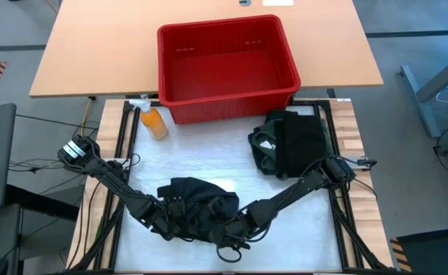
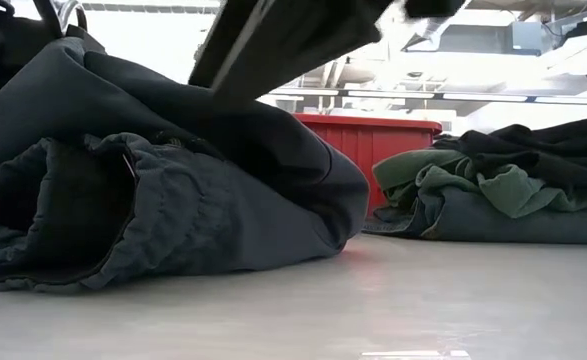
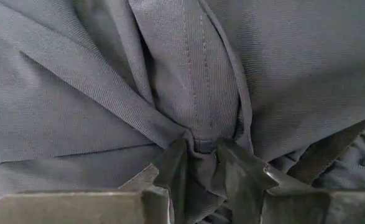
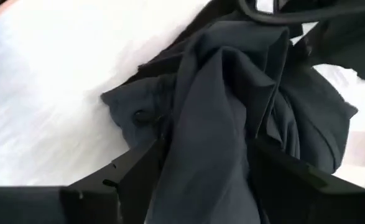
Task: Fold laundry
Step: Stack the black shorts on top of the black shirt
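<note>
Black shirt: we see a crumpled black shirt (image 1: 197,202) lying on the white table (image 1: 208,156), at about 6 o'clock from the table's middle, near the front edge.
Left gripper: we find the left gripper (image 3: 201,162) at the shirt's 8 o'clock side; its two fingers (image 3: 173,171) are clenched on a bunched fold with a stitched seam.
Right gripper: the right gripper (image 4: 201,168) sits at the shirt's 4 o'clock side. Its fingers (image 4: 138,165) stand wide on either side of a thick ridge of the black cloth; we cannot tell whether they press it or merely flank it.
Folded pile: a pile of dark green and black shirts (image 1: 288,143) rests at 2 o'clock from the crumpled shirt, well apart from it and just in front of the bin's right corner.
Red bin: the red bin (image 1: 227,72) stands at 12 o'clock, at the table's far side.
Bottle: an orange spray bottle (image 1: 152,120) lies at 10 o'clock, just beside the bin's left front corner.
Low view: we see the black shirt (image 2: 163,190) heaped at left, the pile (image 2: 493,190) at right, and the bin (image 2: 368,145) between them behind.
</note>
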Controlling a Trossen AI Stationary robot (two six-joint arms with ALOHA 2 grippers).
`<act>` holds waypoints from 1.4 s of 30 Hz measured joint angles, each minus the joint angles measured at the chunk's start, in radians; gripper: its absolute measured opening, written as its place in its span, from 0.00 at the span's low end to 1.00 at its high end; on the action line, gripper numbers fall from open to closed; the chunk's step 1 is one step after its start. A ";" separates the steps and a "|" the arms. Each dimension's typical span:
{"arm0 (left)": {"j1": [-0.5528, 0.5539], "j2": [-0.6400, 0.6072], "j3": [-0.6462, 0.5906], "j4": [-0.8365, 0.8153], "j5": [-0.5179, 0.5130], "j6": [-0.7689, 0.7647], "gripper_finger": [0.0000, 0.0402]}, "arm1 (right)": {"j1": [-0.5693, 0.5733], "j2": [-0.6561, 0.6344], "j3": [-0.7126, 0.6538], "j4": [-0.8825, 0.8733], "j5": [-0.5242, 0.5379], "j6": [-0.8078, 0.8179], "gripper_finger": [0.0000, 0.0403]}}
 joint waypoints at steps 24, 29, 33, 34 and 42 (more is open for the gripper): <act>0.000 0.000 -0.001 0.023 0.008 0.010 0.22 | 0.047 0.017 0.067 -0.115 0.078 -0.095 0.86; 0.000 0.000 -0.001 0.024 0.008 0.010 0.22 | 0.032 0.035 0.047 -0.056 0.091 -0.160 0.86; 0.000 0.001 -0.001 0.027 0.011 0.009 0.22 | 0.011 0.093 0.047 -0.021 0.115 -0.202 0.86; 0.000 0.000 -0.001 0.029 0.014 0.009 0.22 | 0.007 0.115 0.046 -0.012 0.134 -0.231 0.86; -0.010 0.001 -0.001 0.040 0.022 0.008 0.22 | -0.004 0.227 0.049 0.112 0.297 -0.334 0.86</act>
